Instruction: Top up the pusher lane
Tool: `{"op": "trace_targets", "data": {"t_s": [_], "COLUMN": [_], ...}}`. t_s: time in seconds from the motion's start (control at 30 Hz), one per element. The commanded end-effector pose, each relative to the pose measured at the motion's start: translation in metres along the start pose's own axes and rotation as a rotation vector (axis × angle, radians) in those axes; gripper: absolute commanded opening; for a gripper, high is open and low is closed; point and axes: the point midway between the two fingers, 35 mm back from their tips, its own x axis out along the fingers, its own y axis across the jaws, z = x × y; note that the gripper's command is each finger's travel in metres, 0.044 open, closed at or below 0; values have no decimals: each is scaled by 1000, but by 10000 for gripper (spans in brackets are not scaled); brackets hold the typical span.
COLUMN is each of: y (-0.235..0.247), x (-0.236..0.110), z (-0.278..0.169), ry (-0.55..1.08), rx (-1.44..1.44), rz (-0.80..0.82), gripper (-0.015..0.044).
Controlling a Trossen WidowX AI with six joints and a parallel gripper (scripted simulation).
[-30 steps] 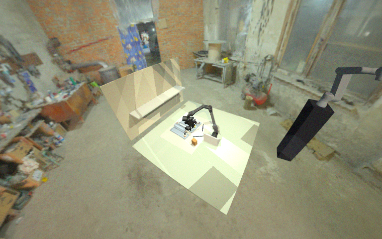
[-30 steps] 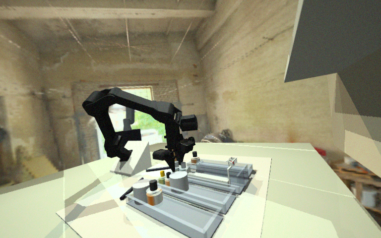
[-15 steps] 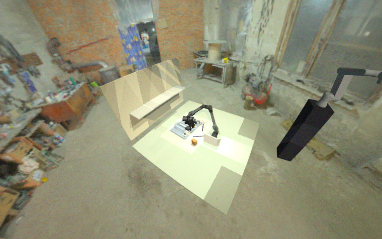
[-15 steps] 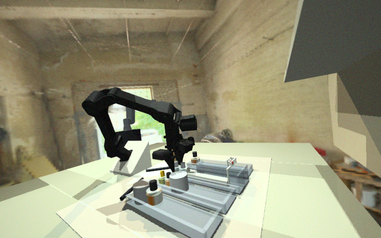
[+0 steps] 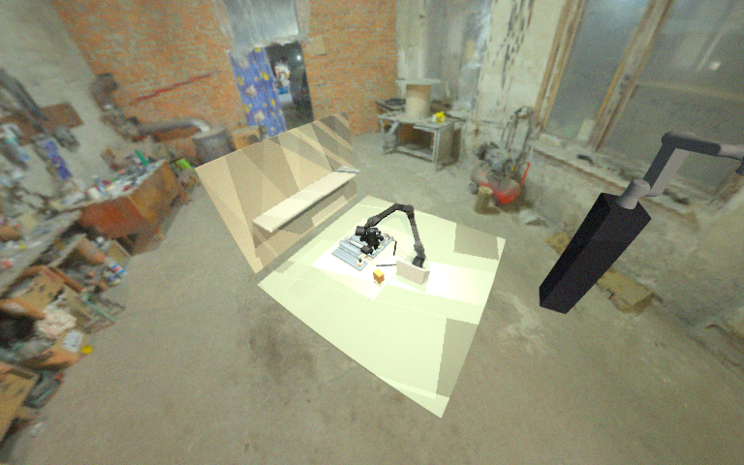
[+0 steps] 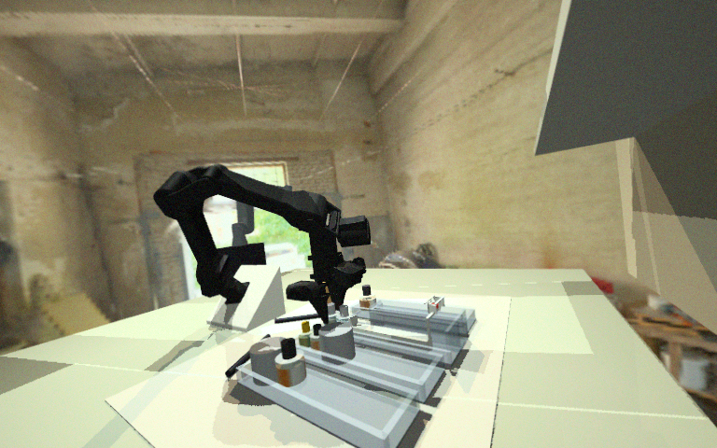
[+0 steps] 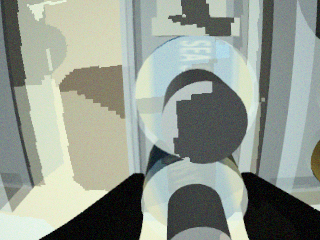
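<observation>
My gripper (image 7: 192, 183) is clamped on the clear jar w/ dark cap (image 7: 198, 226), nearest the wrist cam. Just beyond, touching or nearly so, the matching jar (image 7: 200, 116) already in the lane, then the pusher plate (image 7: 194, 26) behind it. In the exterior view the held jar (image 6: 344, 310) sits at the front end of a middle lane (image 6: 401, 338) of the tray.

Step in hand, my read: push the row back. Keep travel straight along the lane axis, slow, jar upright & low. Release only once it's behind the front stop (not visible here).
</observation>
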Motion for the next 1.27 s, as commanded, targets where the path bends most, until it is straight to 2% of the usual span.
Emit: {"op": "trace_targets", "data": {"t_s": [0.0, 0.3, 0.83, 1.23], "y": [0, 0, 1, 3], "x": [0, 0, -20, -22], "z": [0, 0, -2, -39], "ry": [-2, -2, -2, 0], "rx": [5, 5, 4, 2], "rz": [-1, -1, 0, 2], "gripper": [53, 276, 276, 276]}}
